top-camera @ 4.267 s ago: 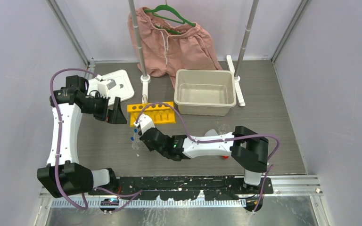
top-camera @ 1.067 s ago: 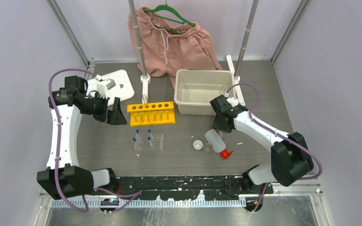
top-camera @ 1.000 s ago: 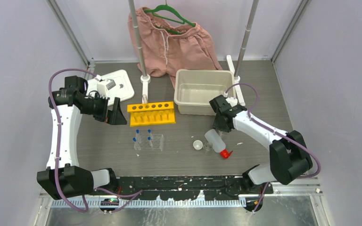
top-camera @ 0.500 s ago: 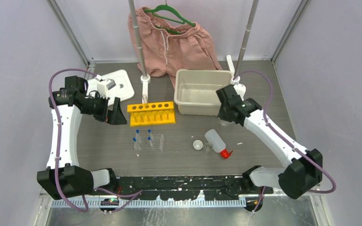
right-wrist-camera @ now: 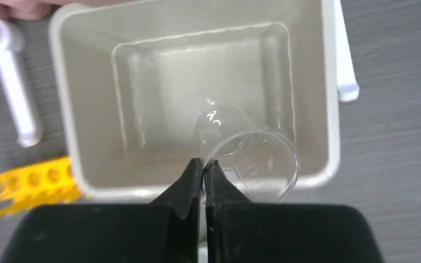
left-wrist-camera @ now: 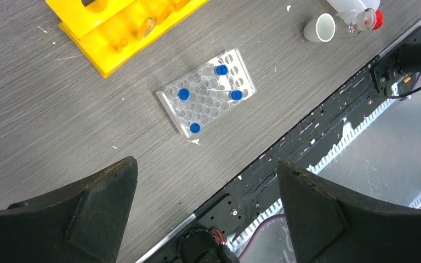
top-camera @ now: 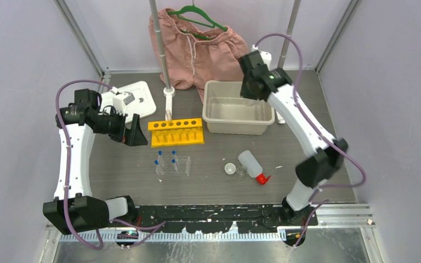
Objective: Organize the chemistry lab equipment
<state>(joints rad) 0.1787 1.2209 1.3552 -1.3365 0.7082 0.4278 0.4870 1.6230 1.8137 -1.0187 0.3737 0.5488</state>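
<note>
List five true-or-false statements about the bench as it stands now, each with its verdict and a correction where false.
1. The right hand pinches a clear beaker by its rim above the beige bin. True.
2. The left hand is shut on a tube. False: it is open and holds nothing.
3. Four blue caps show at the clear grid rack. True.
4. The squeeze bottle stands upright. False: it lies on its side on the table.
5. The yellow rack sits inside the beige bin. False: it stands on the table beside it.
</note>
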